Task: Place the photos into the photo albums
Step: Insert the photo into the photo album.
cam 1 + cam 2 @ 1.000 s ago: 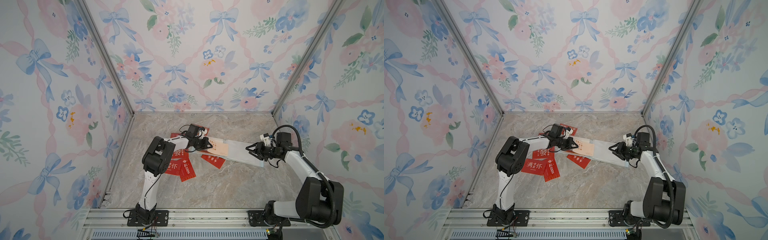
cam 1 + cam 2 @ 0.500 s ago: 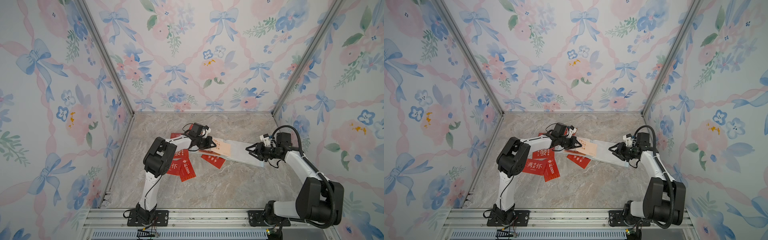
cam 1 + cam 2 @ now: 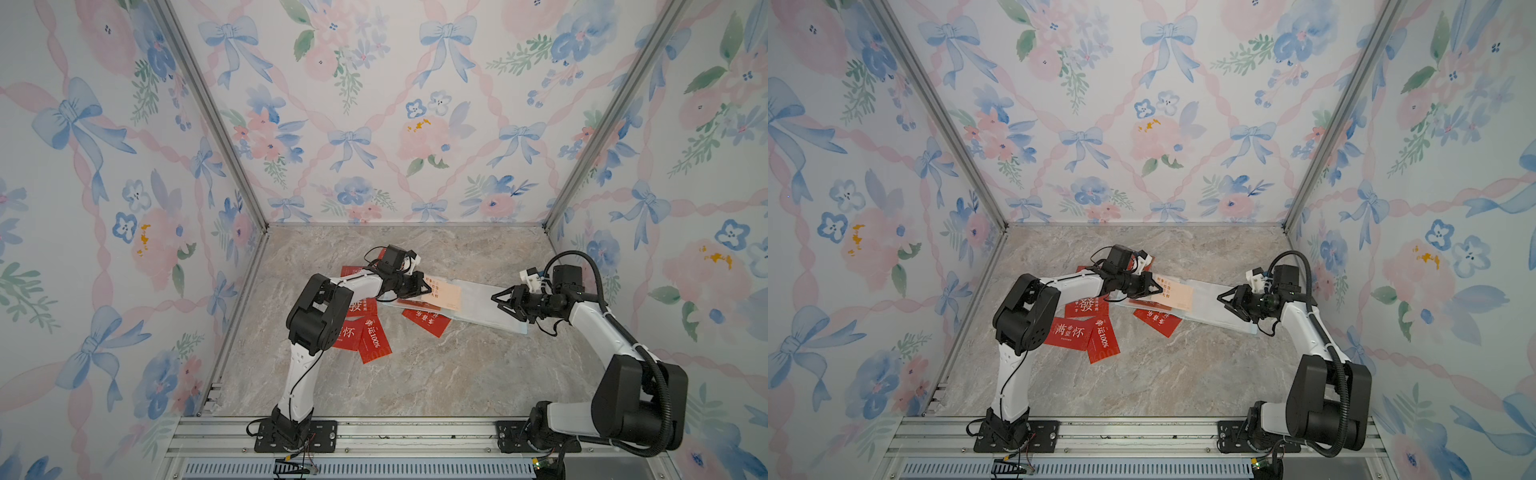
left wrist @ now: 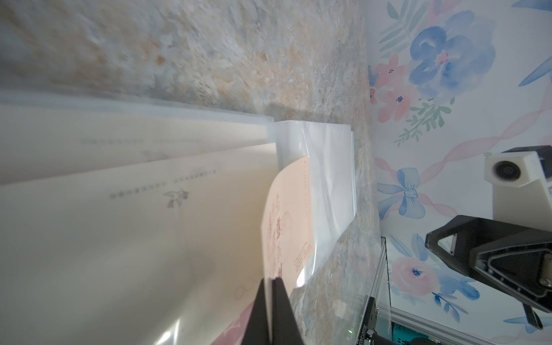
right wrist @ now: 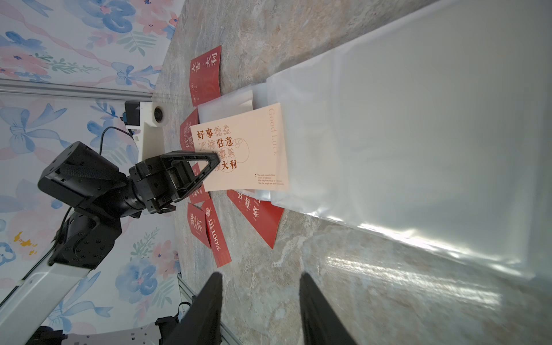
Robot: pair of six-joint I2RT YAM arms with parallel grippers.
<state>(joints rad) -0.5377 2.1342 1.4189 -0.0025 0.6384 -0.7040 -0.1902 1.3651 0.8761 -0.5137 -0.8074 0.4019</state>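
Left pincer [image 3: 427, 286] [image 3: 1158, 288] is clamped right down, jaws pressed together on the near edge of the cream card [image 3: 444, 293] [image 3: 1174, 296]. The left wrist view shows it plainly: two black fingers [image 4: 283, 316] with only the card's thickness between them. The cream card [image 4: 286, 215] runs out ahead of the tips, bowed a little along its length. Its far end sits at the mouth of the album [image 3: 486, 309] [image 3: 1219, 311], and the print there looks veiled by clear film (just under the sleeve's lip, as far as I can tell). The album lies flat on the table [image 3: 415, 374], stretching from beneath the left pincer, behind its tips, across to the right pincer [image 3: 498, 302] [image 3: 1225, 301]. Over there the right pincer [image 5: 260, 286] is partly open, fingers [image 5: 310, 298] well apart, with nothing between them but bare marble. The album [image 5: 418, 134] lies just off to one side of its tips. The two pincers face each other, card and album between them. Red cards [image 3: 374, 338] [image 3: 1100, 336] lie scattered back beside the left arm, behind its pincer. One of them [image 5: 257, 215] pokes out from under the cream card [image 5: 242, 149], just beyond the left pincer [image 5: 209, 162].
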